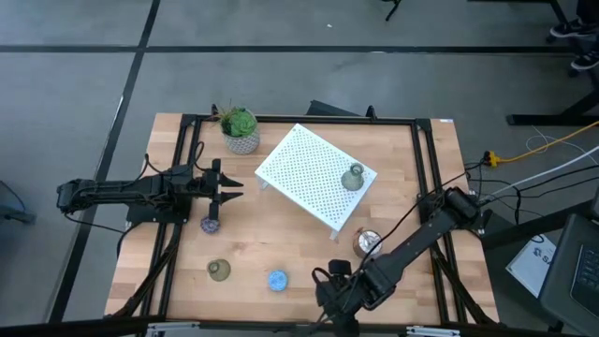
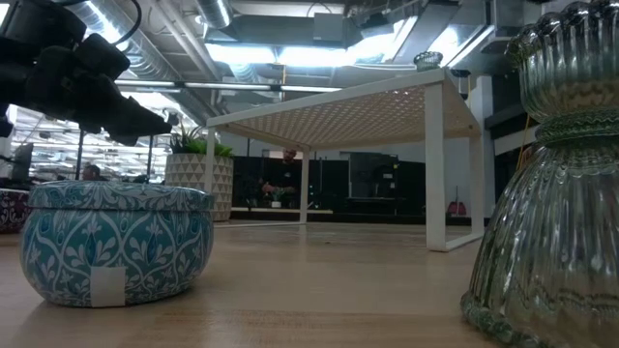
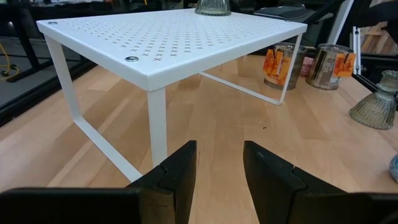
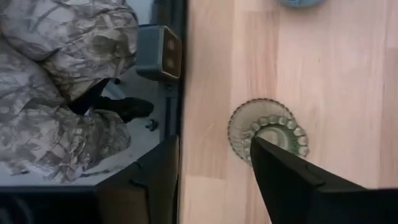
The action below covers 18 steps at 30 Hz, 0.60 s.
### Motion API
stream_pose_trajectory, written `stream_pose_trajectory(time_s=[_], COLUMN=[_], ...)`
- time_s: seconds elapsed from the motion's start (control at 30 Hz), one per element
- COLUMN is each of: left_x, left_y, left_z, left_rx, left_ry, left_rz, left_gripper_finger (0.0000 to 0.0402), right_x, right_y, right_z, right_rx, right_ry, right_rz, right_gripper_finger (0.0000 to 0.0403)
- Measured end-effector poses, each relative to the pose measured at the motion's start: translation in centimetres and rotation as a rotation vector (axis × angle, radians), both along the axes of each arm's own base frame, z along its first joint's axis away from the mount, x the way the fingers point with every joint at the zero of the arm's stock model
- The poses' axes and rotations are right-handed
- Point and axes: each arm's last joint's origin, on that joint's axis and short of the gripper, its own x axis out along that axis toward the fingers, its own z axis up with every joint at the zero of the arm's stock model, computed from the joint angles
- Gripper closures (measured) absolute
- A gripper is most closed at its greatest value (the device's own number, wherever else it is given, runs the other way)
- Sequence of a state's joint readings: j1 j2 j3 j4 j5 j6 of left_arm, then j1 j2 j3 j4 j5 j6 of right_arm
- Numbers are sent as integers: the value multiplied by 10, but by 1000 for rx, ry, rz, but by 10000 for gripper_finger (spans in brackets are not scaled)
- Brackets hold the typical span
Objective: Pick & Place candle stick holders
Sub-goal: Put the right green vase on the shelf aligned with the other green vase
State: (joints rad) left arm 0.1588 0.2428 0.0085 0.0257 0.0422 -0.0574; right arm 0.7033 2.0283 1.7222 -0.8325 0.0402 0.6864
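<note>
- Wooden table [image 1: 299, 253]: you had holders spread across it, one of them sitting on top of the white perforated stand [image 1: 314, 173].
- Left gripper [image 3: 219, 149]: it waited near the stand, jaws narrowly apart and empty.
- Right gripper [image 4: 211, 142]: it hung over the table's near edge, jaws apart with nothing gripped. Judged step: the approach to a pick.
- Olive-green holder [image 4: 267, 127]: ribbed glass, bell-shaped and upright, it lay partly under one finger. You would need to centre the jaws before closing.
</note>
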Motion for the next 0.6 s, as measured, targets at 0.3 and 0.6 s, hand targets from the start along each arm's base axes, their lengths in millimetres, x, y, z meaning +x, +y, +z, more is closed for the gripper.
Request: stream_pose_trajectory(time_s=[0.3,0.6], left_x=[0,0], left_y=[0,0], left_z=[0,0], left_rx=[0,0], left_ry=[1,1], left_rz=[0,0], left_gripper_finger=[274,274], right_x=[4,10], right_y=[1,1], right_z=[-16,-27], right_rx=[-55,-70], right_ry=[12,26], right_rz=[-27,-40], right_gripper_finger=[212,222])
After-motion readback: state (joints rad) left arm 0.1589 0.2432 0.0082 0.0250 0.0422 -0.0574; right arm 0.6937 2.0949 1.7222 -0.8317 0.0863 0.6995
